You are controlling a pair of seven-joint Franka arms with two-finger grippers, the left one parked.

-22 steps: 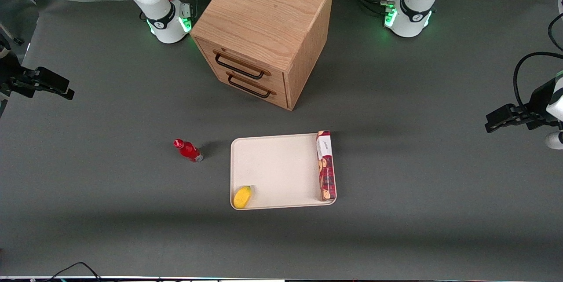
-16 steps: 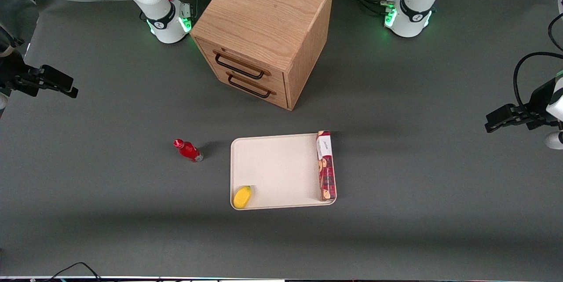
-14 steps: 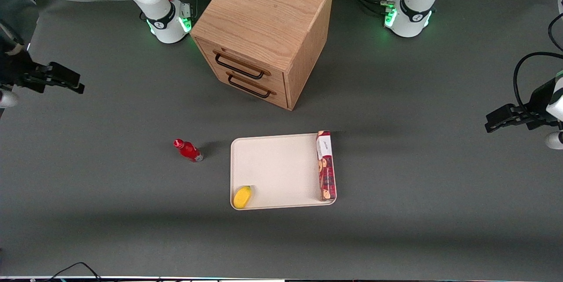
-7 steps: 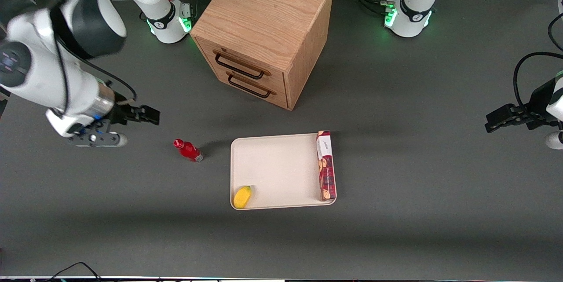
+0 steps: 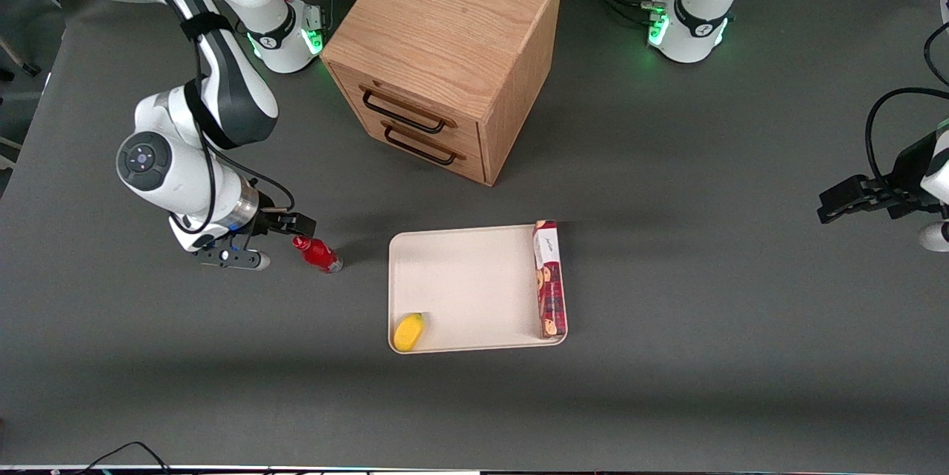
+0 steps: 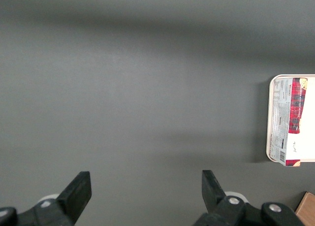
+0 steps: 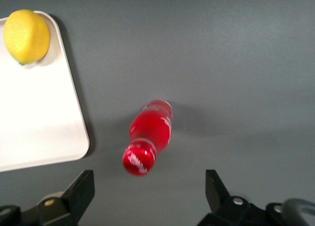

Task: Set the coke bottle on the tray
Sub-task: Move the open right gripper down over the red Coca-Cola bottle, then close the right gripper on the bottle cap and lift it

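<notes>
The coke bottle (image 5: 319, 253), small and red with a red cap, stands on the dark table beside the tray, toward the working arm's end. The cream-white tray (image 5: 467, 282) lies flat in the middle of the table. My right gripper (image 5: 296, 227) hovers just above the bottle's cap, open and empty. In the right wrist view the bottle (image 7: 150, 132) shows between and ahead of the spread fingers of the gripper (image 7: 149, 177), with the tray's corner (image 7: 34, 113) beside it.
A yellow lemon (image 5: 408, 331) and a long red cookie box (image 5: 549, 278) lie on the tray. A wooden drawer cabinet (image 5: 445, 52) stands farther from the front camera than the tray. The left wrist view shows the tray's rim (image 6: 269, 117) and the box (image 6: 290, 120).
My right arm has swung in from the working arm's end of the table and come down over the bottle. The bottle, tray, lemon and box have not moved.
</notes>
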